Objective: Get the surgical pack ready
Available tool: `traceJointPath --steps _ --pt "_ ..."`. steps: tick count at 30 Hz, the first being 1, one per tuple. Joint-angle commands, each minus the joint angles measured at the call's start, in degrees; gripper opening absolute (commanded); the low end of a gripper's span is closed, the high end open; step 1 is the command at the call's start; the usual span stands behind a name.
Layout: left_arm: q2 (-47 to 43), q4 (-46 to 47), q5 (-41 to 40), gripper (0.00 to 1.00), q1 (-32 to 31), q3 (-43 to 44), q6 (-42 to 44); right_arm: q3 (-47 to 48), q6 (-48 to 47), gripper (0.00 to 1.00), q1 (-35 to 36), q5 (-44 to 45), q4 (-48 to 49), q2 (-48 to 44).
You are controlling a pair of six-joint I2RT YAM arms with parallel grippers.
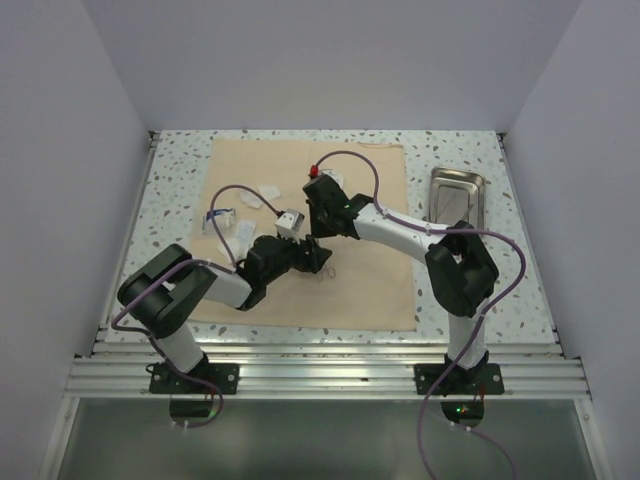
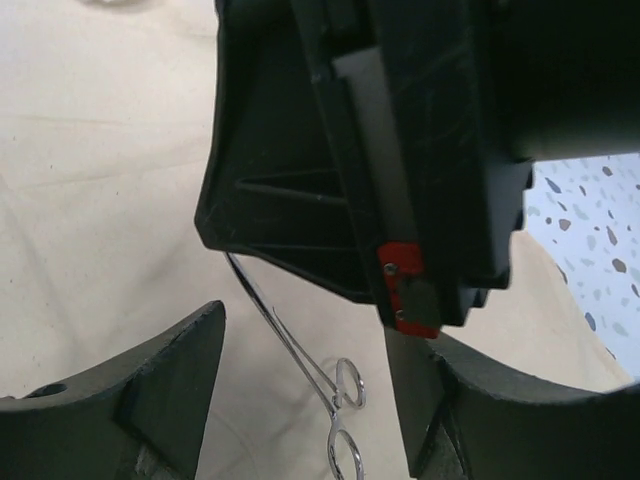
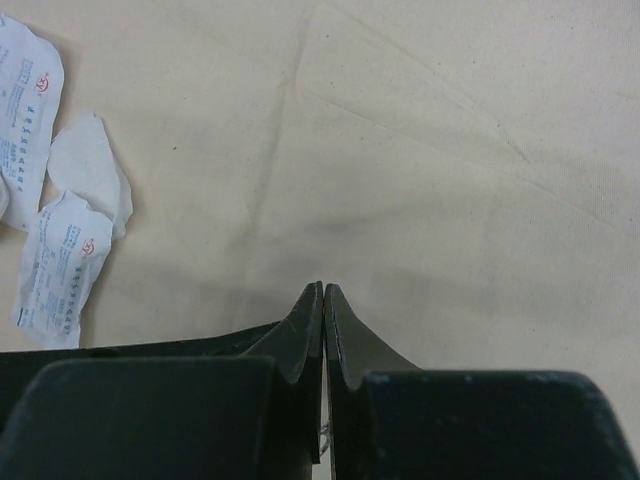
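Note:
The beige cloth sheet [image 1: 375, 270] lies flat on the table. Above it my right gripper holds slim steel forceps [image 2: 296, 345] with their ring handles [image 1: 322, 272] towards me. My left gripper [image 2: 305, 330] reaches in from the side, open, a finger on each side of the rings, touching nothing. My right gripper [image 3: 323, 290] is shut just beyond, and a sliver of metal shows between its pads. The forceps' shaft runs up into it and its tip is hidden. White gauze packets [image 3: 60, 270] lie on the cloth's left part [image 1: 225, 220]. The steel tray [image 1: 480, 182] sits to the right of the cloth.
The two wrists crowd together at the cloth's middle [image 1: 315, 235], with the right gripper's body filling the top of the left wrist view. Speckled tabletop [image 1: 175, 190] surrounds the cloth. White walls close in the left, right and back.

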Motion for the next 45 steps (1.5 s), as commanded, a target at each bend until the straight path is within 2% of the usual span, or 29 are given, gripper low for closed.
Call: traceJointPath --steps 1,7,9,10,11,13,16,20,23,24,25,26,28,29,34,38,43,45 --pt "0.9 -0.2 -5.8 0.68 -1.3 0.5 -0.9 0.1 0.8 0.0 0.2 -0.2 1.2 -2.8" --pt "0.3 3.8 -7.7 0.66 -1.7 -2.4 -2.8 -0.1 0.7 0.0 0.2 -0.3 1.5 -3.2" --pt "2.0 3.7 -6.4 0.59 -1.8 -1.0 -3.1 -0.2 0.9 0.0 0.1 -0.3 1.6 -3.4" --pt "3.3 3.7 -3.8 0.44 -1.8 -0.3 -3.1 -0.3 0.9 0.0 0.1 -0.4 1.7 -3.6" --pt "3.9 2.1 -3.8 0.39 -1.9 0.5 -3.2 -0.3 1.0 0.0 0.1 -0.3 1.8 -3.6" --pt "4.2 1.2 -5.1 0.34 -2.3 1.3 -3.4 -0.3 1.0 0.0 0.1 -0.3 1.7 -3.8" --pt "4.0 4.4 -5.1 0.34 -2.8 -0.2 -4.1 -0.3 1.0 0.0 0.1 -0.3 1.7 -4.1" --pt "5.1 3.3 -3.7 0.32 -2.9 1.4 -4.7 -1.0 1.0 0.0 0.2 -0.5 2.0 -5.0" --pt "5.4 5.0 -2.9 0.17 -2.9 1.1 -5.2 -1.7 0.9 0.0 0.1 -0.8 2.2 -5.9" --pt "5.5 5.3 -2.7 0.1 -2.9 1.2 -5.3 -2.2 0.9 0.01 0.1 -1.0 2.3 -6.1" --pt "5.6 5.3 -2.3 0.06 -2.9 1.3 -5.3 -2.5 0.8 0.19 0.1 -1.0 2.6 -7.1" --pt "5.7 5.4 -2.1 0.02 -2.8 1.3 -5.2 -3.1 0.7 0.3 0.0 -0.6 3.0 -7.8" --pt "5.4 5.9 -1.5 0.0 -2.8 1.3 -5.3 -4.7 0.6 0.49 0.0 -0.1 3.8 -9.5" --pt "5.3 6.2 -1.3 0.0 -2.8 0.9 -5.3 -5.0 0.5 0.52 -0.4 0.2 3.8 -11.4" --pt "0.8 4.0 1.0 0.0 -2.8 0.8 -5.2 -10.9 0.4 0.53 -4.2 -5.0 7.1 -19.4" --pt "-3.7 0.6 3.9 0.0 -2.3 1.5 -6.3 -19.1 -1.2 0.52 -8.8 -15.0 14.8 -27.7" --pt "-7.2 -1.9 8.9 0.0 -0.6 3.3 -10.6 -24.9 -1.8 0.54 -8.8 -17.3 17.8 -33.7" --pt "-7.4 -2.0 10.7 0.0 -0.5 4.5 -12.8 -27.6 -1.1 0.58 -8.9 -19.1 21.7 -35.6"
